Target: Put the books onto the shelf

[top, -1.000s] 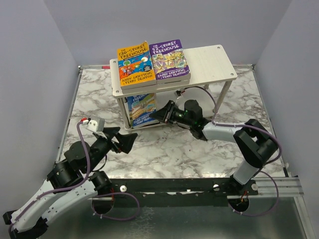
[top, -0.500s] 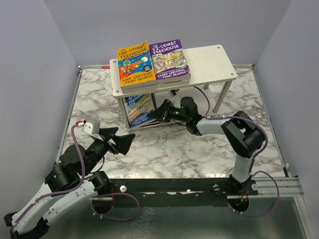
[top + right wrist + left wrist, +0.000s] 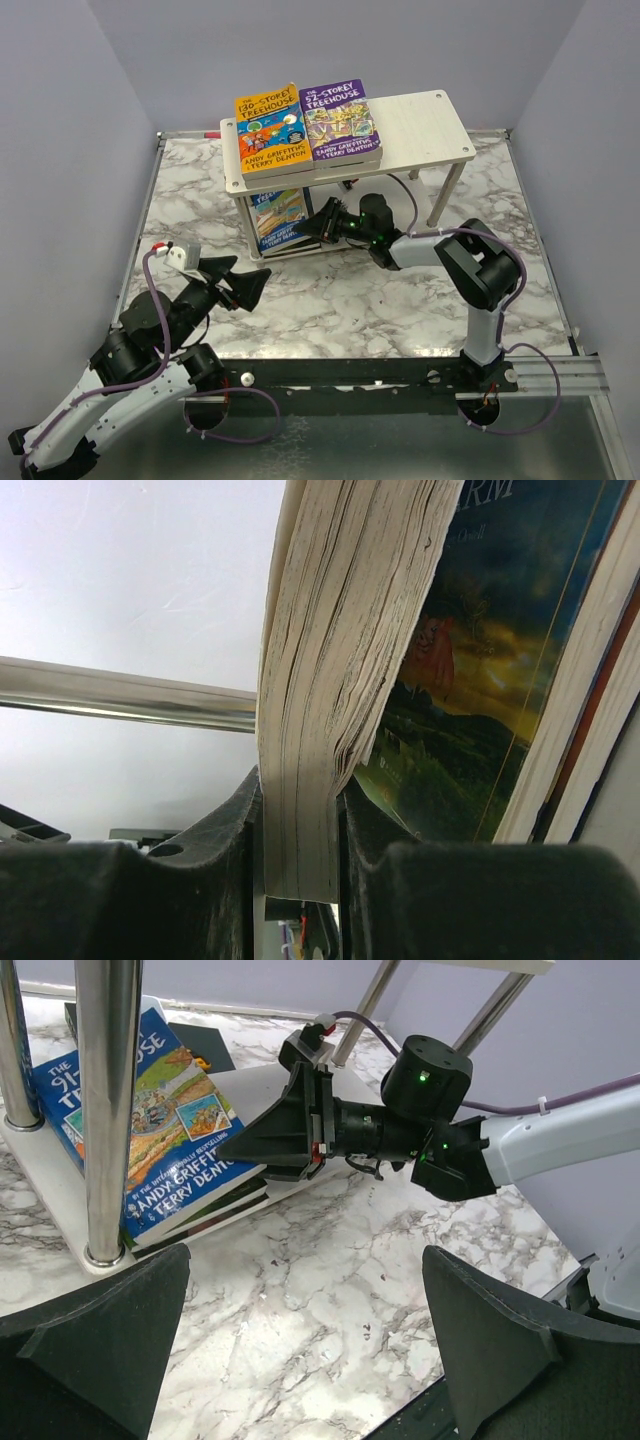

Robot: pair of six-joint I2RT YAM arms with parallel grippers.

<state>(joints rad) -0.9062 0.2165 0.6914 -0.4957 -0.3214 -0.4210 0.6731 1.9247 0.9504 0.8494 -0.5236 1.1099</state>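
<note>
The shelf (image 3: 420, 125) stands at the back of the table. An orange book (image 3: 268, 132) and a purple book (image 3: 340, 120) lie side by side on its top board. My right gripper (image 3: 322, 228) reaches under that board and is shut on a blue Treehouse book (image 3: 150, 1130), which lies on a small stack on the lower board (image 3: 255, 1085). In the right wrist view the book's page edge (image 3: 310, 730) is pinched between the fingers, with the Animal Farm cover (image 3: 480, 660) against it. My left gripper (image 3: 240, 285) hovers open over the marble, well in front of the shelf, holding nothing.
Thin silver legs (image 3: 108, 1110) stand at the shelf's corners, one right beside the blue book. The right half of the top board is bare. Grey walls close in the table on three sides. A black rail (image 3: 400, 375) runs along the near edge.
My right gripper has pushed the blue book further in under the shelf, toward the back left. The left arm drew back slightly, then held still.
</note>
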